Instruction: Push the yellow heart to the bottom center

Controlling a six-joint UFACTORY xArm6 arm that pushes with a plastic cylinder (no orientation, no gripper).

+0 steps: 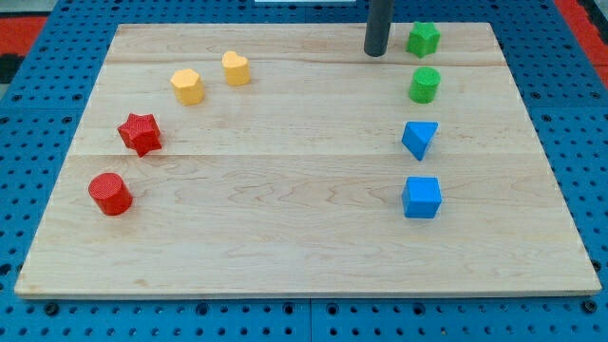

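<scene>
The yellow heart (237,68) lies on the wooden board (285,218) at the upper left. A yellow hexagon (188,85) sits just to its left and a little lower. My tip (376,53) rests on the board near the top edge, far to the right of the yellow heart and just left of the green star (423,39). The tip touches no block.
A green cylinder (425,85), a blue triangle (419,139) and a blue cube (422,198) form a column on the right. A red star (141,134) and a red cylinder (110,194) sit at the left. Blue pegboard surrounds the board.
</scene>
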